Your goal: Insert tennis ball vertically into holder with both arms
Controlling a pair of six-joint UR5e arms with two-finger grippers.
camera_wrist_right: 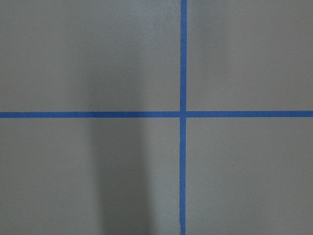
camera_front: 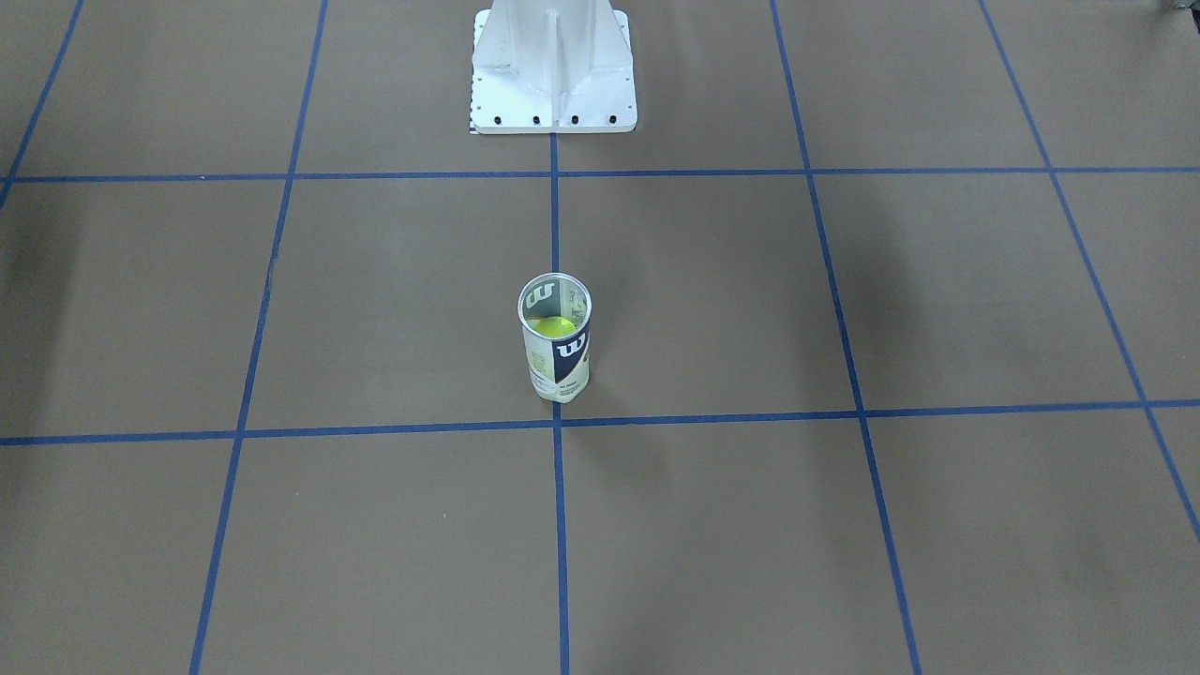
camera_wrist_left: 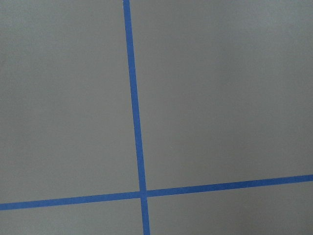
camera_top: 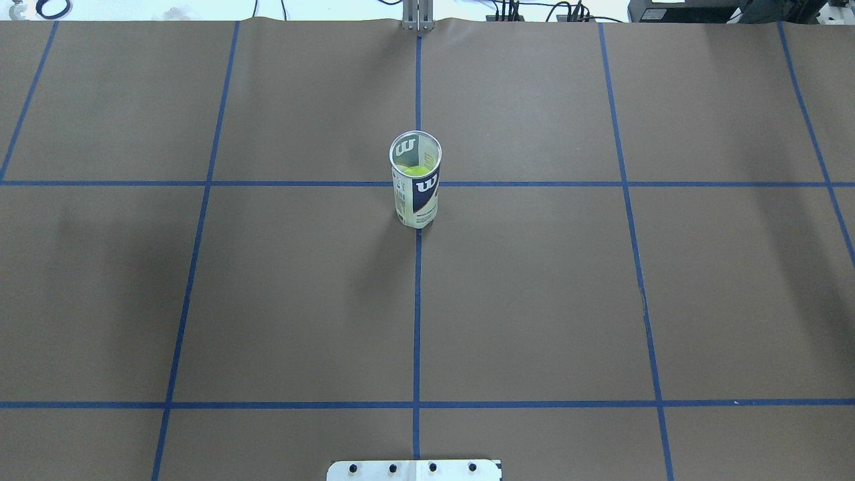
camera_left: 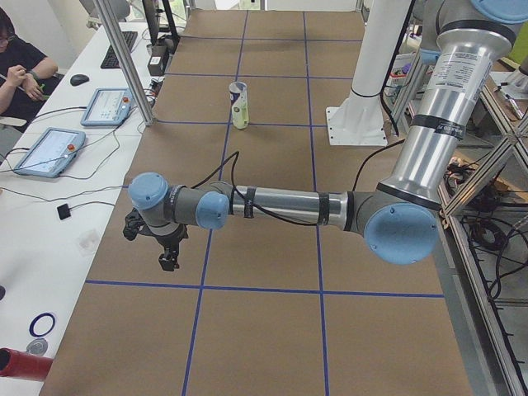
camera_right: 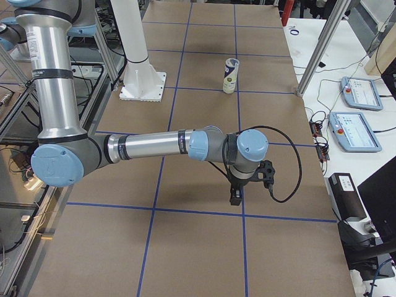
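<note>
Holder [camera_top: 415,180]: upright, mouth up, ball [camera_top: 415,172] inside. Left gripper [camera_left: 167,262], right gripper [camera_right: 235,198]: out on opposite sides, well apart from it, neither clearly nearer; jaw spread cannot be told.

A white "W" logo shows on the holder's [camera_front: 557,349] navy label band; smaller print is unreadable

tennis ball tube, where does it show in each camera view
Front-facing: tennis ball tube at centre, below the white base pedestal.
Overhead: tube centre, upper half; pedestal at the bottom edge.
Exterior left: tube top centre, left of the pedestal.
Exterior right: tube near the top, right of the pedestal.
Left wrist: not in it.
Right wrist: not in it.
Shared landmark: the pedestal.
</note>
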